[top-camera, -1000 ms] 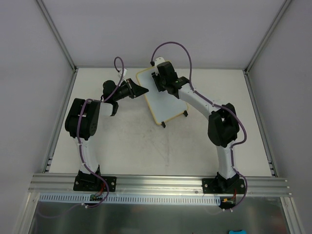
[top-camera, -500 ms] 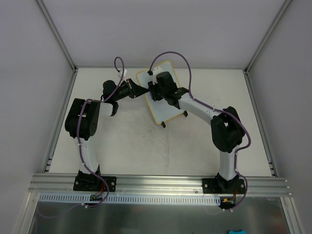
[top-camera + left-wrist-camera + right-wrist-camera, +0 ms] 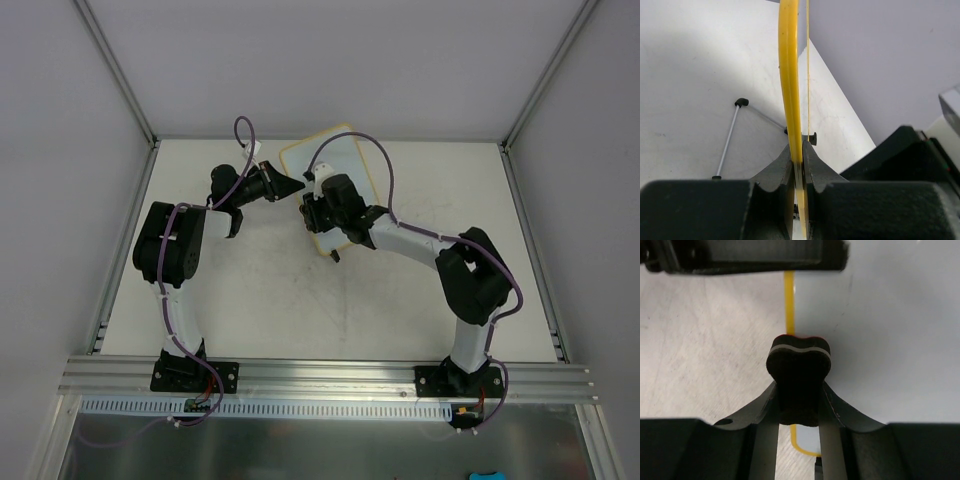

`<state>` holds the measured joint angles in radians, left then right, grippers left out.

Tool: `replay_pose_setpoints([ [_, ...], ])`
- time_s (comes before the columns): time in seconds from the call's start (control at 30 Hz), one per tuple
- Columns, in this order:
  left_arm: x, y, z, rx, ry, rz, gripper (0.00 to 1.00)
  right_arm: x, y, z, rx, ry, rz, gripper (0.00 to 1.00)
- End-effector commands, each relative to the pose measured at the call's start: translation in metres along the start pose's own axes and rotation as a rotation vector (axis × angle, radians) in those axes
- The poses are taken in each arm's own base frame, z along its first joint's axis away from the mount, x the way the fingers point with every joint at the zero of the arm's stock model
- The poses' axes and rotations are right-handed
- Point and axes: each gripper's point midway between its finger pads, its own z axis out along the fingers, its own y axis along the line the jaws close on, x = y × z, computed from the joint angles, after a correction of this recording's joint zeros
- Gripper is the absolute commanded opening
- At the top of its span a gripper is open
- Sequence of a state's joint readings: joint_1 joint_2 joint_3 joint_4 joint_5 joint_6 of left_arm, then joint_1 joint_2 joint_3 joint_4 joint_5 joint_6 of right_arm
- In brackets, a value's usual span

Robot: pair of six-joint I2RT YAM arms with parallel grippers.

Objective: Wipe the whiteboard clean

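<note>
At the far middle of the pale table (image 3: 250, 300), the small white rectangular whiteboard with a rounded yellow frame (image 3: 345, 170) has its left edge pinched tight by the left gripper (image 3: 292, 186), while the right gripper (image 3: 318, 215) clamps a small black eraser block (image 3: 800, 371) at the board's near-left rim

Left tool (image 3: 298, 186) and right tool (image 3: 311, 213) crowd the whiteboard's (image 3: 346, 156) left edge; near tabletop (image 3: 262, 300) free.
</note>
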<state>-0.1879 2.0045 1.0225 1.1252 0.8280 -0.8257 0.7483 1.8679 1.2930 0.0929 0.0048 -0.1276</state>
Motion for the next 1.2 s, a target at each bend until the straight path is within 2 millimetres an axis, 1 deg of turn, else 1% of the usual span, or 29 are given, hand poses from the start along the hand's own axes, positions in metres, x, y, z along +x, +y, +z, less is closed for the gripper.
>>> replay_pose_setpoints([
  [0.0, -0.015, -0.053, 0.001, 0.162, 0.002, 0.194, 0.00, 0.077, 0.003, 0.002, -0.017, 0.216, 0.023, 0.00],
  [0.03, -0.015, -0.053, 0.001, 0.161, 0.001, 0.194, 0.00, 0.077, 0.000, 0.002, -0.005, 0.217, 0.026, 0.00],
  [0.07, -0.015, -0.053, 0.001, 0.162, 0.002, 0.195, 0.00, 0.077, -0.008, 0.002, 0.005, 0.217, 0.044, 0.00],
  [0.13, -0.015, -0.054, 0.001, 0.162, 0.002, 0.194, 0.00, 0.076, -0.018, 0.001, 0.006, 0.218, 0.079, 0.00],
  [0.17, -0.014, -0.054, 0.000, 0.162, 0.002, 0.195, 0.00, 0.074, -0.029, 0.001, 0.017, 0.215, 0.108, 0.00],
  [0.2, -0.014, -0.054, 0.000, 0.161, 0.003, 0.196, 0.00, 0.071, -0.033, 0.001, 0.023, 0.209, 0.116, 0.00],
  [0.27, -0.013, -0.053, 0.000, 0.159, 0.004, 0.197, 0.00, 0.064, -0.050, -0.001, 0.065, 0.189, 0.125, 0.00],
  [0.4, -0.013, -0.054, -0.001, 0.160, 0.004, 0.196, 0.00, 0.047, -0.073, -0.005, 0.118, 0.147, 0.151, 0.00],
  [0.5, -0.012, -0.054, -0.001, 0.161, 0.005, 0.197, 0.00, 0.039, -0.090, -0.005, 0.153, 0.132, 0.163, 0.00],
  [0.57, -0.013, -0.055, -0.001, 0.162, 0.004, 0.201, 0.00, 0.037, -0.100, -0.005, 0.170, 0.129, 0.176, 0.00],
  [0.6, -0.012, -0.055, -0.002, 0.161, 0.006, 0.200, 0.00, 0.037, -0.113, -0.005, 0.189, 0.127, 0.191, 0.00],
  [0.63, -0.012, -0.055, -0.002, 0.160, 0.007, 0.199, 0.00, 0.037, -0.120, -0.005, 0.199, 0.127, 0.197, 0.00],
  [0.67, -0.012, -0.055, -0.001, 0.162, 0.007, 0.202, 0.00, 0.038, -0.134, -0.007, 0.217, 0.126, 0.218, 0.00],
  [0.73, -0.011, -0.054, -0.001, 0.165, 0.014, 0.197, 0.00, 0.040, -0.148, -0.006, 0.227, 0.128, 0.241, 0.00],
  [0.77, -0.011, -0.054, -0.001, 0.164, 0.014, 0.199, 0.00, 0.039, -0.162, -0.008, 0.246, 0.122, 0.260, 0.00],
  [0.83, -0.010, -0.053, -0.001, 0.162, 0.016, 0.196, 0.00, 0.040, -0.173, -0.008, 0.260, 0.124, 0.271, 0.00],
  [0.87, -0.010, -0.053, -0.001, 0.161, 0.015, 0.198, 0.00, 0.040, -0.184, -0.010, 0.274, 0.119, 0.282, 0.00],
  [0.93, -0.009, -0.052, -0.001, 0.160, 0.016, 0.194, 0.00, 0.042, -0.194, -0.010, 0.281, 0.124, 0.300, 0.00],
  [0.97, -0.009, -0.052, -0.001, 0.160, 0.016, 0.194, 0.00, 0.041, -0.205, -0.013, 0.285, 0.115, 0.319, 0.00],
  [1.1, -0.009, -0.052, -0.002, 0.160, 0.020, 0.197, 0.00, 0.038, -0.221, -0.018, 0.291, 0.100, 0.350, 0.00],
  [1.17, -0.009, -0.052, -0.002, 0.158, 0.021, 0.199, 0.00, 0.036, -0.223, -0.020, 0.296, 0.103, 0.340, 0.00],
])
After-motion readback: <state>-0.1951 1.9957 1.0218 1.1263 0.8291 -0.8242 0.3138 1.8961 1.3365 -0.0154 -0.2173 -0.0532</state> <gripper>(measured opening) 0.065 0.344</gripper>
